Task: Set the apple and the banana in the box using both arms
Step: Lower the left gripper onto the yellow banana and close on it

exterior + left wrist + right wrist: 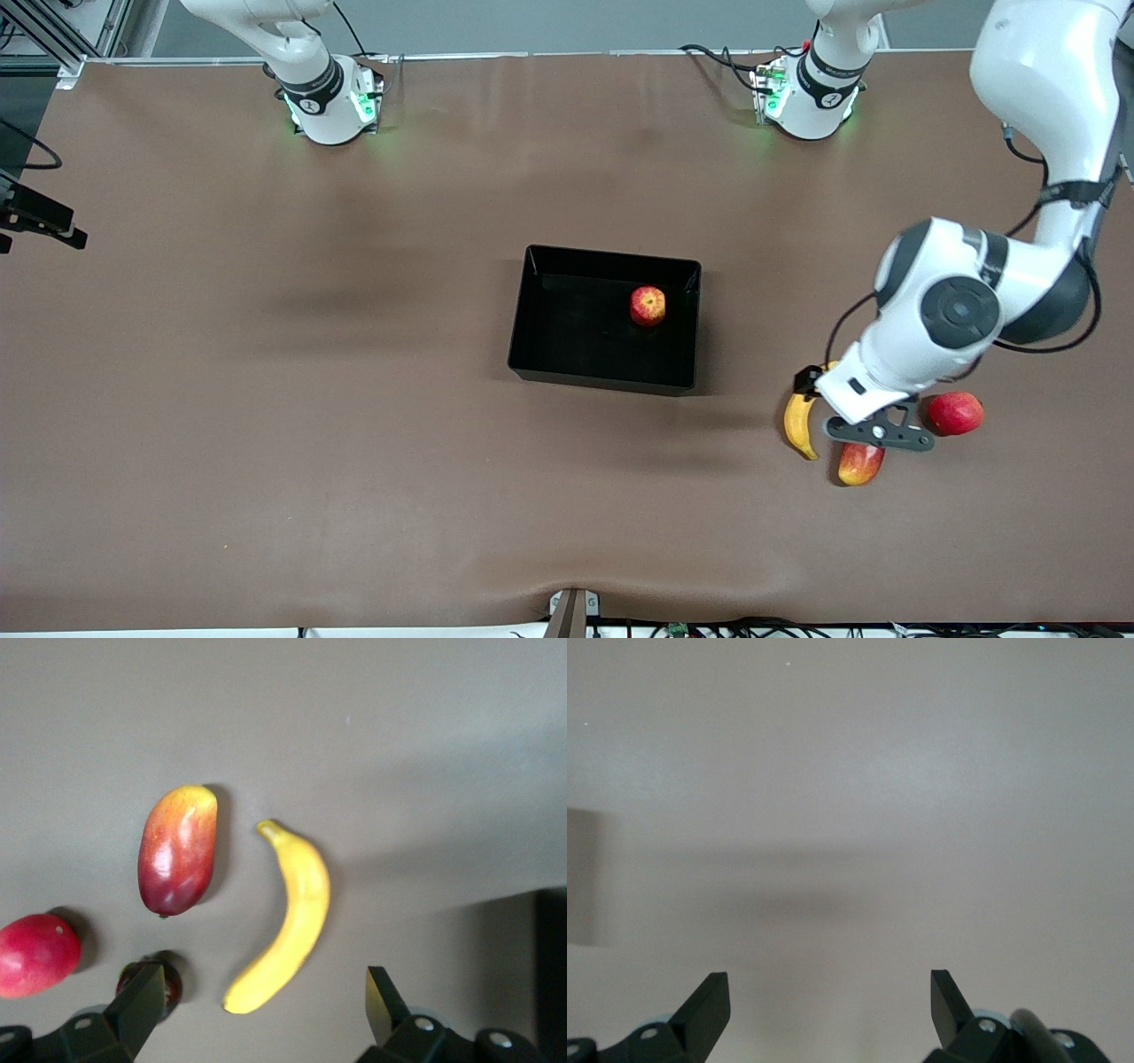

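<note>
The apple (pixel 648 306) lies inside the black box (pixel 606 257) at mid-table, on the side toward the left arm's end. The yellow banana (pixel 800 425) lies on the table toward the left arm's end, nearer the front camera than the box. My left gripper (pixel 877 432) hovers open and empty over the fruits beside the banana. In the left wrist view the banana (pixel 292 917) has one end between the spread fingers of my left gripper (pixel 264 992). My right gripper (pixel 830 988) is open and empty over bare table and shows at the left edge of the front view.
An oblong red-and-yellow mango-like fruit (pixel 859 463) (pixel 177 861) lies beside the banana. A pinkish-red round fruit (pixel 955 413) (pixel 35 955) lies toward the left arm's end. A small dark red round thing (pixel 168 979) shows beside one left finger.
</note>
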### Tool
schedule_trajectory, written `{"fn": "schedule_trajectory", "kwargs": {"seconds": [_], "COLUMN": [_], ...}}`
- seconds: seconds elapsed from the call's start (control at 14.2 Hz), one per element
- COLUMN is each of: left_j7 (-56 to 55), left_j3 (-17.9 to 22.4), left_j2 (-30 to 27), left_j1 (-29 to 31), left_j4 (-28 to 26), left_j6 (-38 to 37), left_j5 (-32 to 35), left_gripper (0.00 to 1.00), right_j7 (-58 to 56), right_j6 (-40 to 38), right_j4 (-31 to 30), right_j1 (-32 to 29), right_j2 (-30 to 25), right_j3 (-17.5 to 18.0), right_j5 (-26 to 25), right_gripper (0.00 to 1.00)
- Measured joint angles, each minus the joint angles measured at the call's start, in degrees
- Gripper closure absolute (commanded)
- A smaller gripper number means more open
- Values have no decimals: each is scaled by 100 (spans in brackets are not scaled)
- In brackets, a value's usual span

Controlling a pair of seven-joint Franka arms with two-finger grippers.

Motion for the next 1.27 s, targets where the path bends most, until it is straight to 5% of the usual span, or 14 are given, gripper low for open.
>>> {"fn": "schedule_trajectory", "kwargs": {"seconds": [1.06, 1.13, 1.27], "left_j7": [890, 896, 916], "left_j3": [18, 19, 18], "left_j2": [533, 570, 640], "left_j1": [407, 470, 539], "left_j4": [-1298, -1364, -1426], "left_j6": [1359, 1472, 1601], "left_j5": [476, 483, 486], "left_gripper": [0, 7, 50], "right_j7": [603, 601, 597], "right_j6": [-411, -451, -505], "right_j4": [485, 485, 484], "right_j1": [70, 69, 69], "right_j2": [-72, -72, -72], "right_j3": [-13, -13, -12], "right_j5": [-22, -22, -22], "right_gripper": [0, 0, 0]}}
